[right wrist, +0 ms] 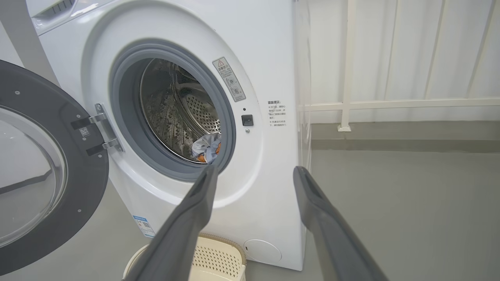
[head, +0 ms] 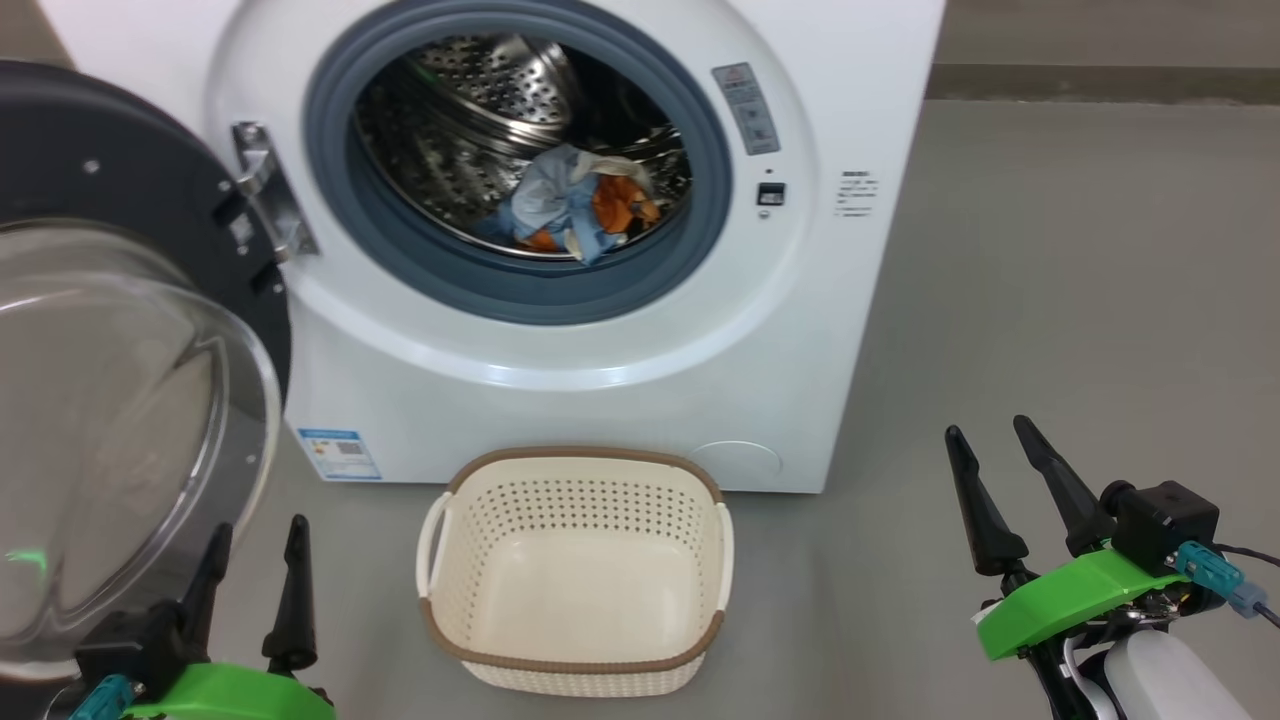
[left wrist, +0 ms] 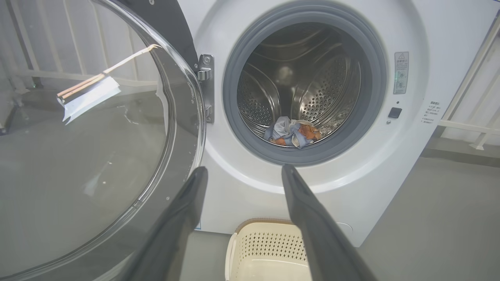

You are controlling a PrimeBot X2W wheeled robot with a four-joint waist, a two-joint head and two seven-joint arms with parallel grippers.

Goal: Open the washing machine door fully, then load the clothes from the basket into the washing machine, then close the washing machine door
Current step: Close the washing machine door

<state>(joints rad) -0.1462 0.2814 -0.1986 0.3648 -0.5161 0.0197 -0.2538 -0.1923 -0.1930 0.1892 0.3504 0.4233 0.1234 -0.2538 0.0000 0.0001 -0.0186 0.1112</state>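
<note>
- The white front-loading washing machine [head: 600, 400] stands on the grey floor [head: 1050, 300], and its top is cut off by the head view's upper edge. A grey-blue gasket [head: 520, 290] rings the perforated steel drum [head: 480, 100].
- The washing machine door [head: 120, 170] is swung wide on its hinge [head: 265, 190] at the machine's left. It has a black rim around a clear glass bowl and is cut off by the left edge.
- The cream basket [head: 575, 662] sits on the floor just before the machine, its bare bottom in view.
- The left gripper [head: 260, 527] has its jaws spread wide and holds nothing, low beside the door glass.
- The right gripper [head: 988, 428] is likewise wide and free, well apart to the basket's right.
- The clothes [head: 575, 205] are a light-blue and orange bundle lying at the drum's bottom, near the gasket.
- There is a blue sticker [head: 340, 455] at the lower front corner and a grey warning label [head: 745, 108] with a red triangle right of the opening. A block of small print [head: 857, 193] sits beside it. All the writing is too small to read.
</note>
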